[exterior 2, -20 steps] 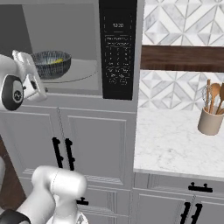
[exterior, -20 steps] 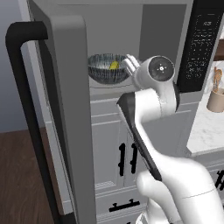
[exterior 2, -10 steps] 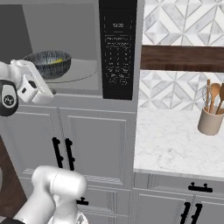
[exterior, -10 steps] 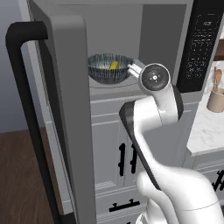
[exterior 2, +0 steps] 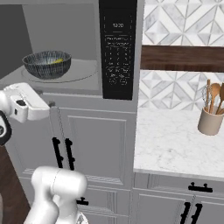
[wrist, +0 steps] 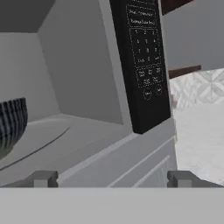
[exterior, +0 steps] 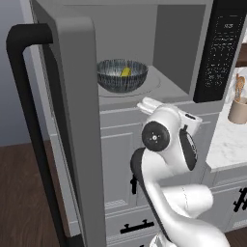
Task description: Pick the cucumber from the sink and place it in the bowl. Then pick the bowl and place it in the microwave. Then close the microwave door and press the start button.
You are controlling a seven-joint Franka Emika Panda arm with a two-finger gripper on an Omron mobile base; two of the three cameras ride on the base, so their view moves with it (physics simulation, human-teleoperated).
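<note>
The blue-grey streaked bowl (exterior: 122,75) stands on the turntable inside the open microwave (exterior 2: 81,72), with the yellow cucumber (exterior: 126,72) lying in it. The bowl (exterior 2: 47,64) and cucumber (exterior 2: 57,61) also appear from the right, and the bowl's edge (wrist: 11,127) shows at the hand view's left. My gripper (wrist: 113,178) is open and empty, low in front of the microwave's front lip, apart from the bowl. The hand (exterior: 146,103) (exterior 2: 30,107) sits just below the opening. The microwave door (exterior: 72,120) stands swung wide open at the left. The sink is out of view.
The door's black bar handle (exterior: 29,120) juts out at the far left. The black keypad panel (exterior 2: 117,48) (wrist: 144,65) runs down the microwave's right side. Grey cabinet doors (exterior 2: 96,144) lie below. A utensil holder (exterior 2: 210,120) stands on the marble counter (exterior 2: 175,144).
The arm has drawn back out of the microwave opening and dropped below its front lip. The bowl with the cucumber has stayed inside, and the jaws have stayed wide.
</note>
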